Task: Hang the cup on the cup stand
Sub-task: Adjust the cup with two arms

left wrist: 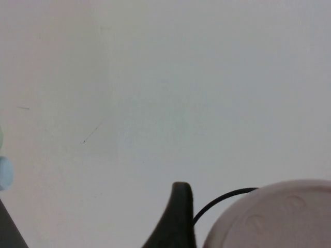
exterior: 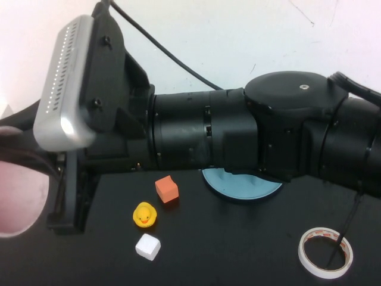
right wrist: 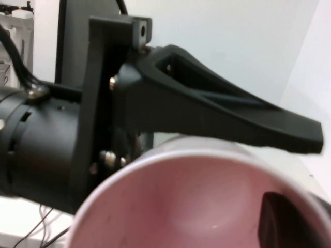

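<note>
Jaws of the right gripper (exterior: 58,208) pinched the rim of the cup (right wrist: 196,206), 1 finger (right wrist: 276,222) inside it, while the left gripper (left wrist: 93,232) stood spread, 1 finger (right wrist: 232,119) just beside the cup's outer wall. The cup was held aloft, well left of the cup stand (exterior: 241,186). An orange cube (exterior: 166,189), toy duck (exterior: 144,215) and white cube (exterior: 148,246) lay near the stand.

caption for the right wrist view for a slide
Looking into the pink cup, pinched at its rim by the right gripper, with the open left gripper lying alongside it.
</note>
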